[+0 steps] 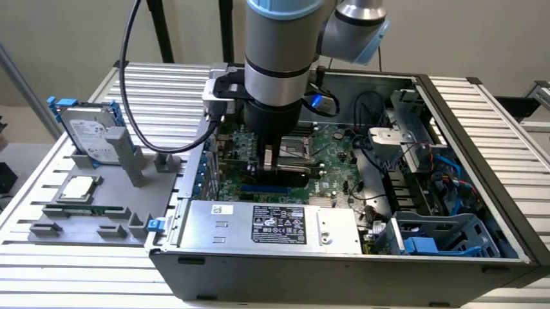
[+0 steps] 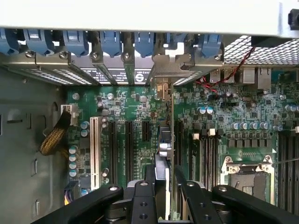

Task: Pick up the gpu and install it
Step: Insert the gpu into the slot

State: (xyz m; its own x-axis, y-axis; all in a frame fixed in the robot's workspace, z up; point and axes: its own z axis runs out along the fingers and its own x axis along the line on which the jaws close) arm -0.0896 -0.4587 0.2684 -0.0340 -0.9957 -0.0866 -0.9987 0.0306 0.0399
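One arm reaches down into the open computer case [image 1: 481,161], its gripper [image 2: 164,186] clamped on the gpu [image 2: 164,140]. The card stands on edge over the green motherboard [image 2: 126,107], among the slots, its metal bracket at the case's rear wall.

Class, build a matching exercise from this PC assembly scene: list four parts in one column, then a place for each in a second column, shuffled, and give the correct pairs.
Column one:
1. gpu
2. hard drive
3. power supply
4. memory stick

Column two:
A. standing on edge in holders on the grey tray, at its near edge
B. standing upright at the far end of the grey tray
C. edge-on above the motherboard slots, between the fingers of the gripper
D. inside the case, along its near side wall

Pairs: 1-C, 2-B, 3-D, 4-A
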